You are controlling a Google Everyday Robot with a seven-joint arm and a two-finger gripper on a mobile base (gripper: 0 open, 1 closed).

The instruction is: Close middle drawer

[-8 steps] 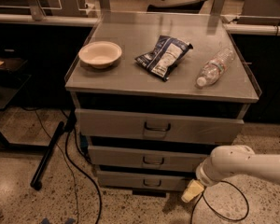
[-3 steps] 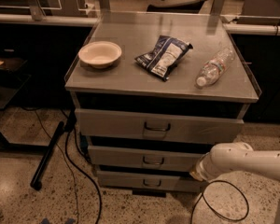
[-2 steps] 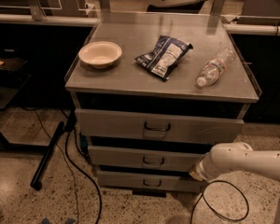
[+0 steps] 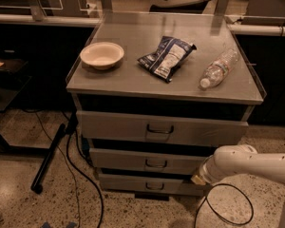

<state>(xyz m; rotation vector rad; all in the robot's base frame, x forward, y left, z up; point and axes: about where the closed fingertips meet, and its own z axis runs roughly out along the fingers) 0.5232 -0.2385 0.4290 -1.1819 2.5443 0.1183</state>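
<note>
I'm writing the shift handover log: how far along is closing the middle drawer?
Done: the approach. The white arm's gripper sits low at the right end of the wide, shallow grey metal middle drawer. In hand: it looks placed to push the front, though contact cannot be confirmed. Left: the push itself. A dark gap shows above that front, so the drawer seems not fully in.

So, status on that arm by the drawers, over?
Gripper low, at right end of middle drawer. Drawer looks slightly out. Nothing seen blocking it.
</note>
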